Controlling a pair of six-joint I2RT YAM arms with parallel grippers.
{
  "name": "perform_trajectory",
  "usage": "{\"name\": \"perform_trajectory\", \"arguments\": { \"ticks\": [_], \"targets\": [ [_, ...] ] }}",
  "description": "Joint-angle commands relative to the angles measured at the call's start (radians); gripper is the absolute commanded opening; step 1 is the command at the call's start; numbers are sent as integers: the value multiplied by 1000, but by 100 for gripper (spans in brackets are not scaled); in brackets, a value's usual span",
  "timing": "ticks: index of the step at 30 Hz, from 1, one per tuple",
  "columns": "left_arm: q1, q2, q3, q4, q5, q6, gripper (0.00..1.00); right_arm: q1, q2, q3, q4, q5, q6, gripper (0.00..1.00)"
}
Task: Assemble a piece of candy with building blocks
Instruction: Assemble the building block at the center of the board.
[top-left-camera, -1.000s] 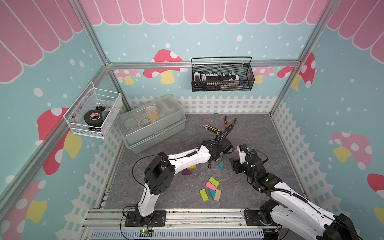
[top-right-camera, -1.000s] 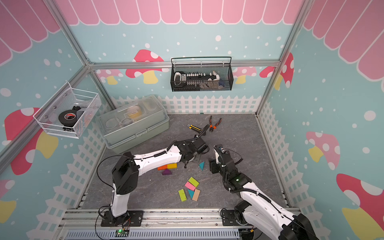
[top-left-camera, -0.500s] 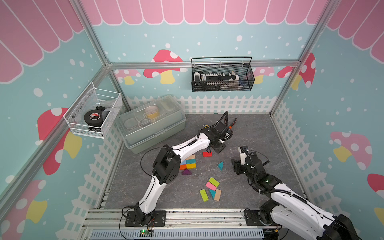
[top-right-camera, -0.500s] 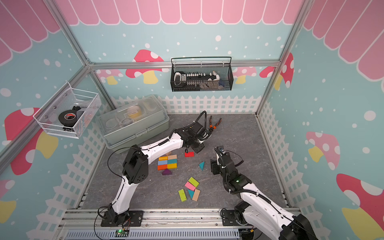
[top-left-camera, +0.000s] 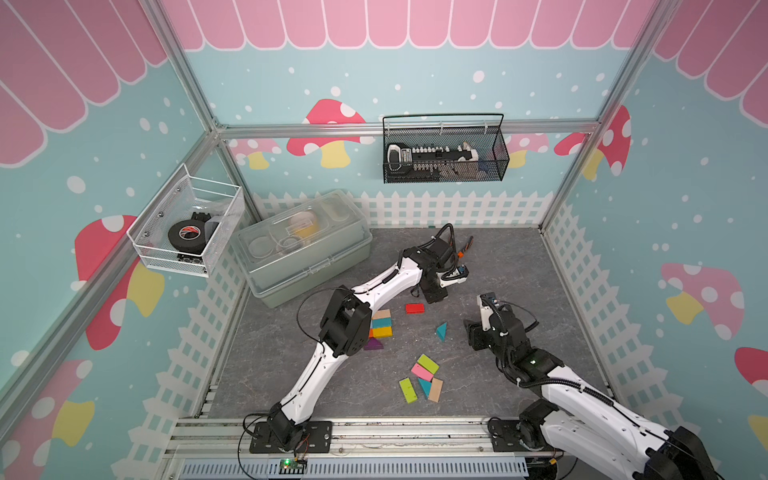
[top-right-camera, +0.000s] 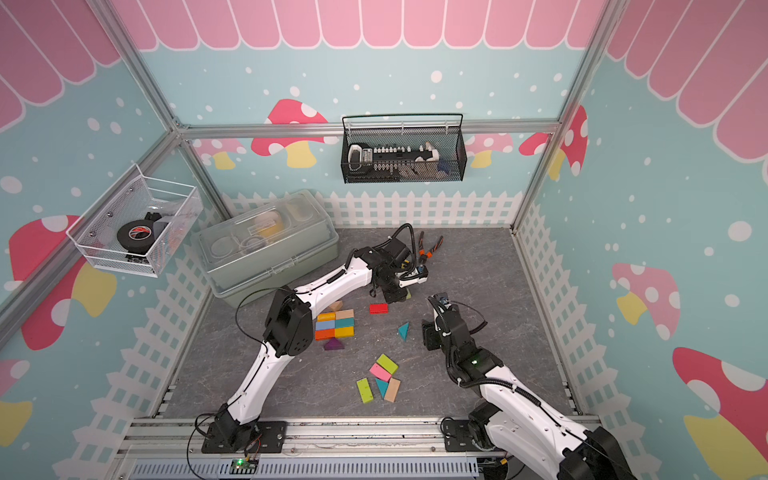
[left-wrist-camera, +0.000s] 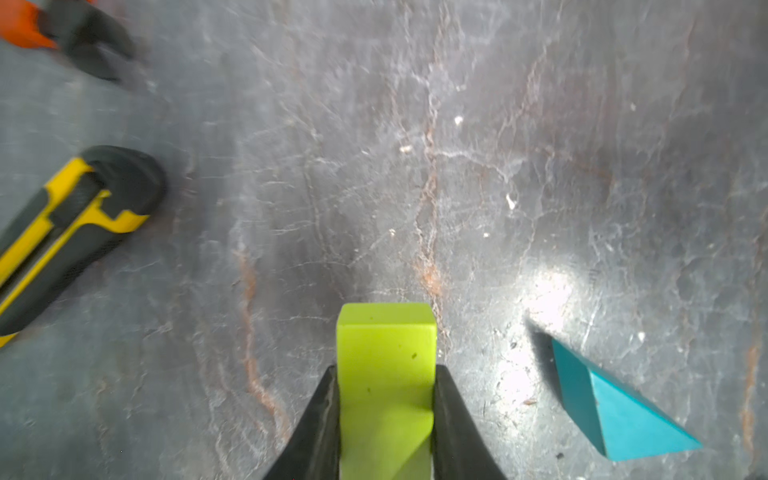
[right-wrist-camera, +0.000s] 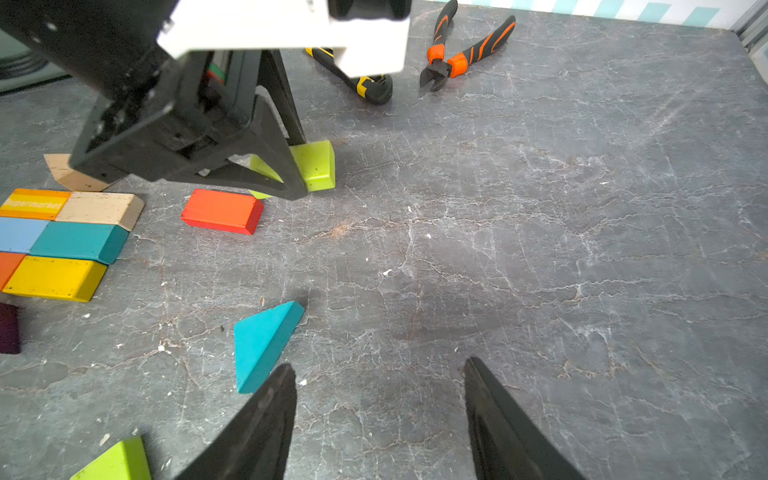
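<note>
My left gripper (left-wrist-camera: 386, 370) is shut on a lime green rectangular block (left-wrist-camera: 386, 353), held low over the floor just behind a red block (right-wrist-camera: 222, 210). I cannot tell whether the green block touches the floor. In both top views this gripper (top-left-camera: 434, 296) (top-right-camera: 397, 296) sits behind the red block (top-left-camera: 414, 308) (top-right-camera: 378, 308). A flat cluster of orange, tan, blue, teal and yellow blocks (top-left-camera: 381, 324) (top-right-camera: 335, 324) lies to the left, with a purple triangle (top-right-camera: 333, 344) at its front. My right gripper (right-wrist-camera: 380, 370) (top-left-camera: 473, 336) is open and empty, beside a teal wedge (right-wrist-camera: 259, 340) (top-left-camera: 441, 331).
A loose group of green, pink, teal and tan blocks (top-left-camera: 422, 376) (top-right-camera: 380, 376) lies near the front. The yellow-black utility knife (left-wrist-camera: 62, 232) (right-wrist-camera: 365, 85) and orange-handled pliers (right-wrist-camera: 461, 54) (top-right-camera: 430, 245) lie at the back. A lidded storage box (top-left-camera: 303, 245) stands back left. White fence edges the floor.
My left arm has stretched toward the back, uncovering the block cluster and the red block. It still grips the green rectangular block. The right arm has barely moved.
</note>
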Motion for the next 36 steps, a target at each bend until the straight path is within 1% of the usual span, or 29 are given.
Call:
{"name": "perform_trajectory", "arguments": {
  "ticks": [1, 7, 10, 16, 36],
  "targets": [
    [-4, 36, 32, -75, 40, 124, 25, 2, 7, -9, -23, 18, 1, 64],
    [1, 68, 42, -89, 20, 152, 25, 2, 7, -11, -19, 18, 0, 64],
    [12, 71, 42, -98, 57, 155, 25, 2, 10, -13, -17, 17, 0, 64],
    [13, 77, 29, -101, 91, 155, 26, 1, 33, -10, -10, 9, 2, 64],
    [34, 106, 31, -103, 62, 188, 32, 2, 46, -14, 6, -7, 3, 64]
  ]
}}
